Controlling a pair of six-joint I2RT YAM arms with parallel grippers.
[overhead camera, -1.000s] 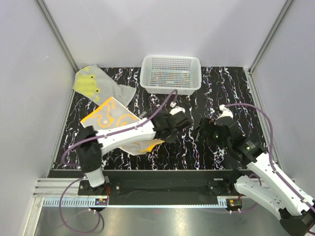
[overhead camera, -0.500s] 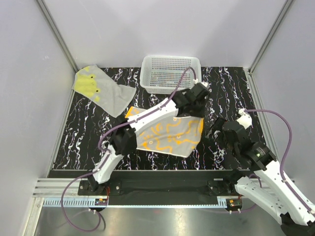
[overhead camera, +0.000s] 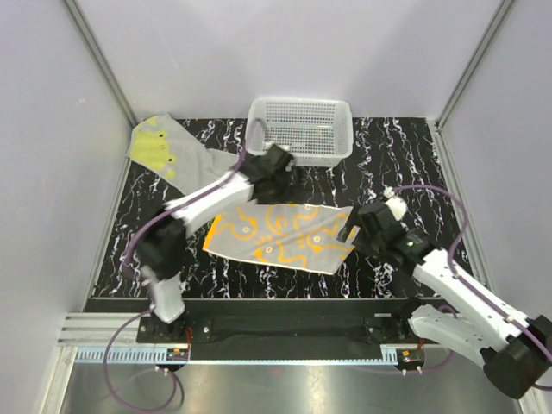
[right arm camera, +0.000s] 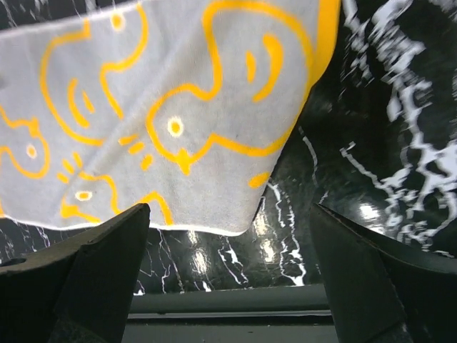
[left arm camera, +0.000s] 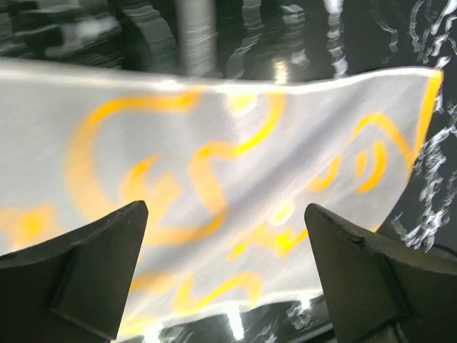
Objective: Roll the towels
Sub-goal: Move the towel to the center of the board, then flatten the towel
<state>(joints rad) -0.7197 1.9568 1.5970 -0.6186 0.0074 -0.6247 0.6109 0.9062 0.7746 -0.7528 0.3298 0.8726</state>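
**At table centre: orange towel laid flat, both grippers open**

Across the middle of the black marbled table (overhead camera: 405, 164), spread flat with the pale, orange-lined face up: the orange towel (overhead camera: 276, 233). Runs long-ways from 9 to 3 o'clock, tipping slightly toward 4.

At 12 o'clock from its middle, over the far long edge and just in front of the white basket (overhead camera: 328, 153): the left gripper (overhead camera: 278, 168), fingers wide apart with nothing between them. Seems to hang just above the cloth rather than touch it, though blur in the left wrist view leaves that unsure.

At 3 o'clock, beside the short end: the right gripper (overhead camera: 358, 231), likewise spread wide and empty.

Off at 10 o'clock, in the far left corner, well apart from both: the grey towel (overhead camera: 172, 153), lying unrolled.

Judged from this layout: best rolled along the long axis from a short end, with the right gripper the nearer tool to that edge.
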